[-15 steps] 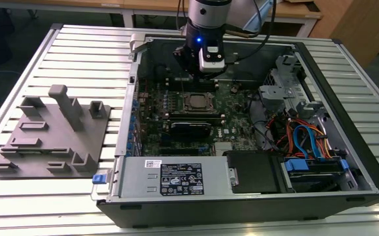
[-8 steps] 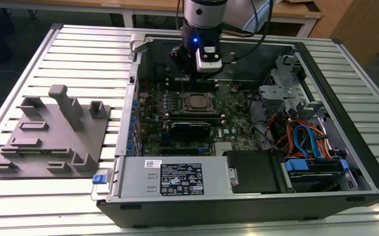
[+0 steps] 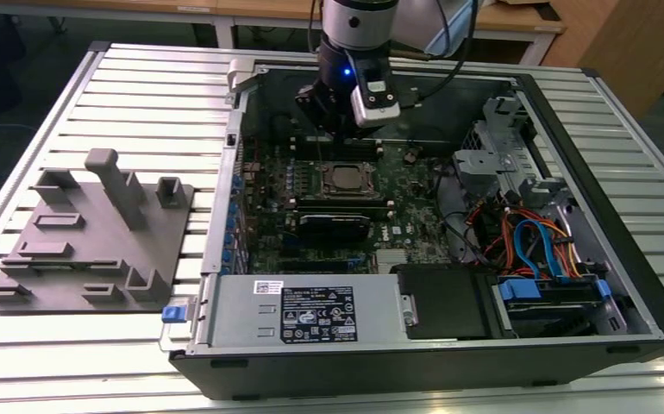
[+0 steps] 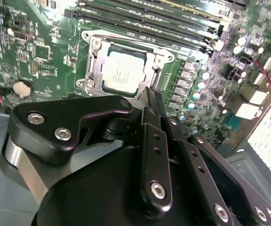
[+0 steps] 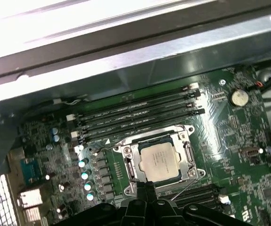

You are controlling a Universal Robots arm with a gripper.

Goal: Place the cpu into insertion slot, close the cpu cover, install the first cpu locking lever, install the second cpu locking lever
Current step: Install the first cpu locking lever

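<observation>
We find the tool (image 4: 149, 94) pressed together with nothing pinched, its tips close by one edge of the slot (image 5: 128, 165); we cannot confirm contact. The cpu (image 5: 160, 160) lies flat in the slot, and the cover (image 5: 188, 151) appears to be down around it. We judge the cpu light, stiff and fragile underneath, best held by opposite edges. The cover looks like thin, stiff sheet metal, best pressed on its frame. The board (image 3: 407, 228) sits in an open case (image 3: 608, 285) on the tabletop (image 3: 136, 95).
</observation>
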